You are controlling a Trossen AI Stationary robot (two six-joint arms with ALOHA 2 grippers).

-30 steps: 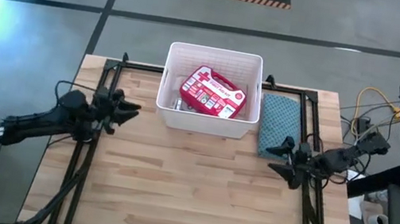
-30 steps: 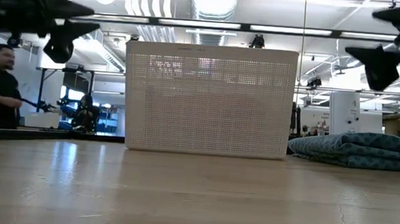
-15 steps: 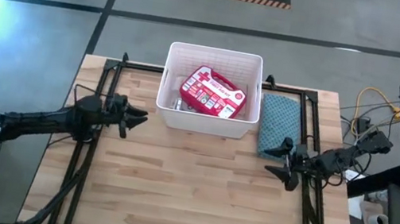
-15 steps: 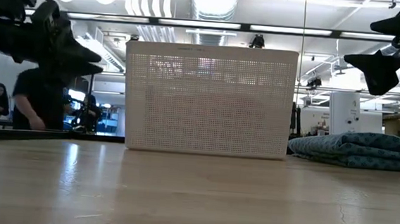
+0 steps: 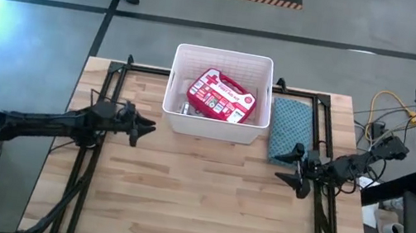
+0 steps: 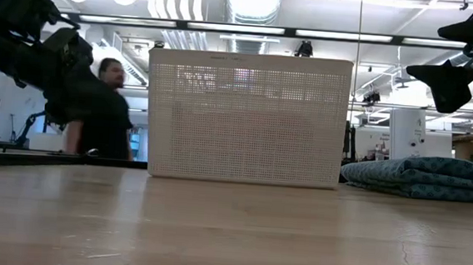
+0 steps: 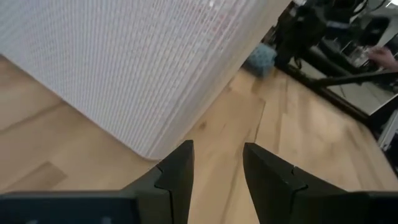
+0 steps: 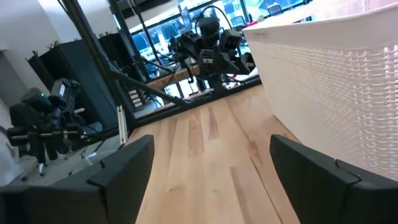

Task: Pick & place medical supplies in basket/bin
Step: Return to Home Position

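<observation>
The white basket stands at the table's far middle. In it lies the red first-aid case, with a small grey item beside it; other supplies do not show. My left gripper hovers open and holding nothing just off the basket's near left corner, whose mesh wall fills the left wrist view ahead of the gripper. My right gripper hangs wide open and holding nothing above the table, right of the basket and near the blue cloth. The right wrist view shows the basket wall beside the gripper.
A folded blue cloth lies right of the basket, also seen at table height. Black frame rails run along both sides of the table. Bare wood spreads over the near half. A person walks behind the table.
My left gripper has moved toward the table's right and near edge, and lower, coming up to the basket's near left corner. The right arm has barely stirred. A person has walked across the room behind the table.
</observation>
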